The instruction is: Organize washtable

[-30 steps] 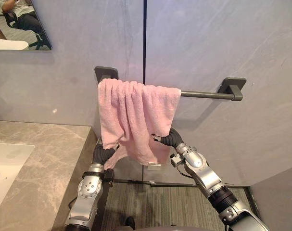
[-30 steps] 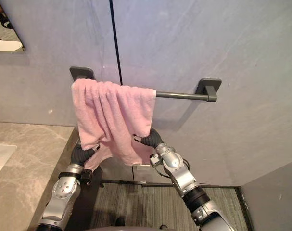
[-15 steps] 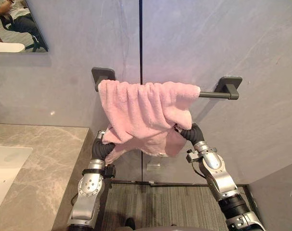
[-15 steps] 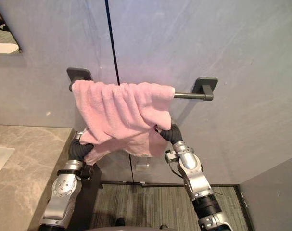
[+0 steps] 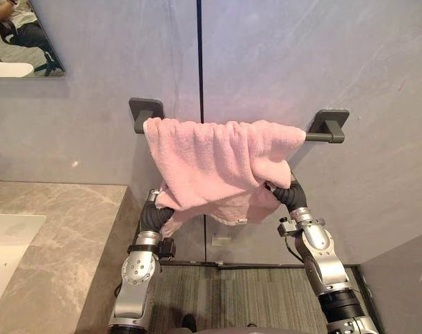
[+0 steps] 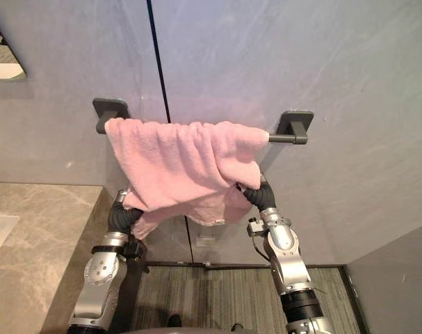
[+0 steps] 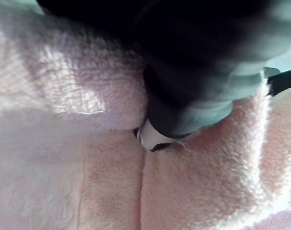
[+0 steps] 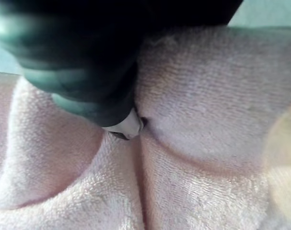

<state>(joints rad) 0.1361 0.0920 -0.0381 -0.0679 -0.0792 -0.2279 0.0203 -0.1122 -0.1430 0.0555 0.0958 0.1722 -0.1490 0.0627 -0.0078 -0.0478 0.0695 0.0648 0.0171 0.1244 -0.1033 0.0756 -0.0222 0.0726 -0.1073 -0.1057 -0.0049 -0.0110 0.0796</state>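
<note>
Left hand, next to the marble counter, and right hand are both tucked up under the hem of the pink towel; both are closed, pinching the terry. Towel hangs directly above both, long axis along the towel bar, nearly bracket to bracket, hem uneven. Right hand is nearer the bare bar end. Behind: grey wall, mirror.
</note>
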